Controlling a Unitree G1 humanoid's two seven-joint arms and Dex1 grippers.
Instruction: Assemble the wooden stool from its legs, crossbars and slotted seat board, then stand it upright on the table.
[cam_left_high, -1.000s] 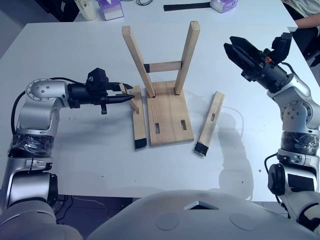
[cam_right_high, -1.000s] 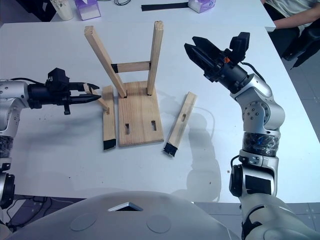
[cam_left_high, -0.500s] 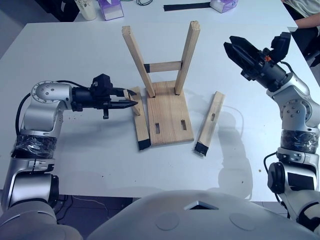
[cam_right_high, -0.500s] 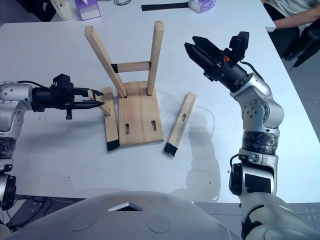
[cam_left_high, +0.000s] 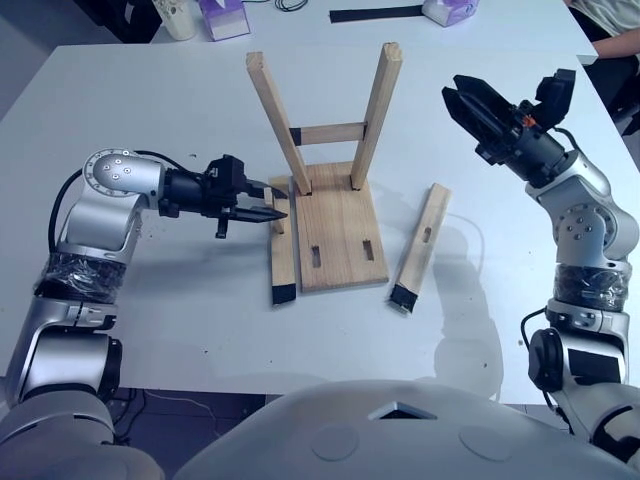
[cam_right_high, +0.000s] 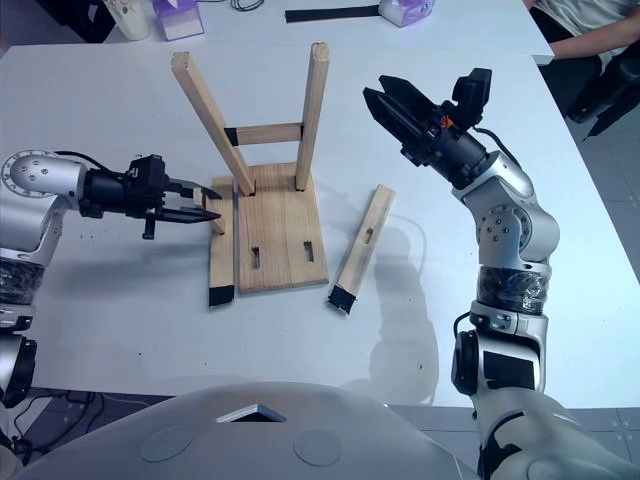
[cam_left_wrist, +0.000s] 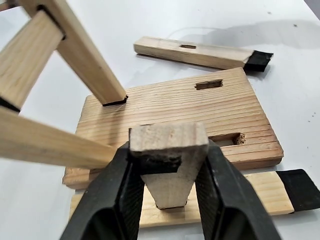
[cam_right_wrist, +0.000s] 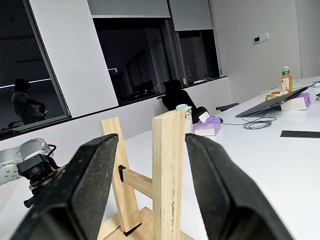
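The left gripper (cam_left_high: 268, 208) is clamped on a short crossbar (cam_left_wrist: 169, 145), with one black finger (cam_left_wrist: 120, 185) pressed to each side of its top end. The crossbar stands up out of a flat leg (cam_left_high: 282, 255) lying on the table (cam_left_high: 170, 310) right under the gripper's tips. That leg's black-capped end points back toward the robot. Just past the fingertips the seat board (cam_left_high: 340, 235) lies flat, close alongside the leg's long edge. I can't tell whether the two touch. Out of the board's far slots rise a tilted leg (cam_left_high: 277, 115) and a straighter leg (cam_left_high: 375, 110), joined partway up by a second crossbar (cam_left_high: 330, 133). The two near slots gape open. On the board's far side from the left gripper, set apart from it, a loose leg (cam_left_high: 420, 243) lies flat with its slot facing up.

The right gripper (cam_left_high: 453, 90) hangs in the air with its jaws about half open and nothing in them. It points toward the standing legs and is well above the loose leg.
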